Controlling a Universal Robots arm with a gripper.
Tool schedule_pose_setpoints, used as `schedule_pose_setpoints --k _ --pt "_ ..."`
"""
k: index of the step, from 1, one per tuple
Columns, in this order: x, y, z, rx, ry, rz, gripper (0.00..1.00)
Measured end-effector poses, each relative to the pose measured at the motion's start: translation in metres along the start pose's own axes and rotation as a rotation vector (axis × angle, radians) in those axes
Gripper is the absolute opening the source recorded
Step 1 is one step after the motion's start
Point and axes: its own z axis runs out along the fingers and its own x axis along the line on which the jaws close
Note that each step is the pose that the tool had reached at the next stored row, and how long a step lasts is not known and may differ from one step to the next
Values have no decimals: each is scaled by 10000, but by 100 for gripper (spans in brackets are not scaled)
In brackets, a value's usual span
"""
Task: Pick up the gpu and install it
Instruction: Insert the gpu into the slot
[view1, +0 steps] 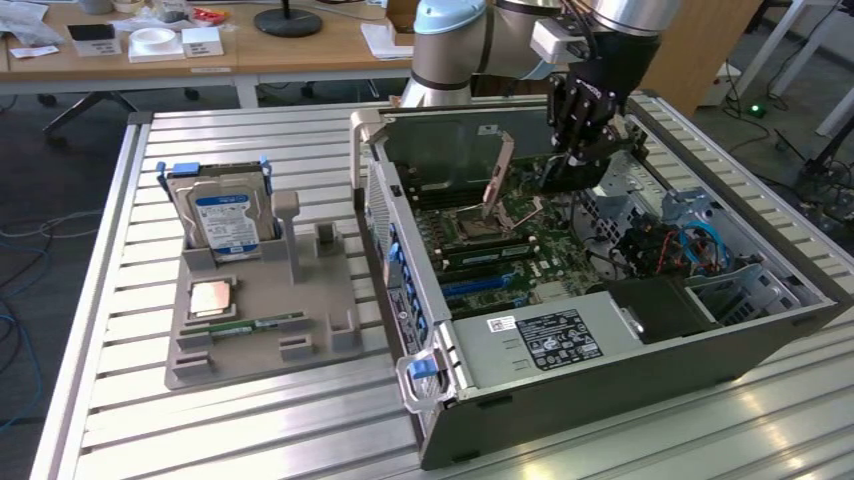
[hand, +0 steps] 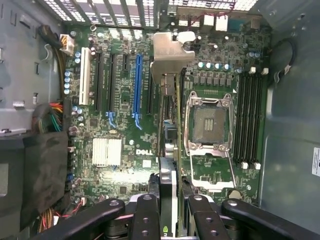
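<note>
The gpu (hand: 172, 125) is a thin dark card seen edge-on in the wrist view, with its silvery bracket (hand: 171, 55) at the far end. My gripper (hand: 169, 200) is shut on the card's near end, one black finger (hand: 154, 189) on each face. The card hangs over the green motherboard (hand: 115, 175), between the black expansion slots and the open CPU socket (hand: 209, 122). Whether it touches a slot I cannot tell. In the exterior view my gripper (view1: 582, 150) reaches down into the open computer case (view1: 587, 350), with the gpu (view1: 563, 175) below it.
A blue slot (hand: 137, 85) and a white slot (hand: 84, 75) lie beside the card. The gpu's upright bracket (view1: 501, 170) stands near the gripper. To the exterior view's left, a grey fixture (view1: 314, 345) holds a hard drive (view1: 224, 215), a chip (view1: 211, 298) and a green RAM stick (view1: 247, 327).
</note>
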Motion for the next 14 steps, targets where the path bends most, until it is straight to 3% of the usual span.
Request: schedule_pose_setpoints --k 5,14 --pt "0 33 18 10 -6 212 26" --pt "1 141 111 113 -7 345 26"
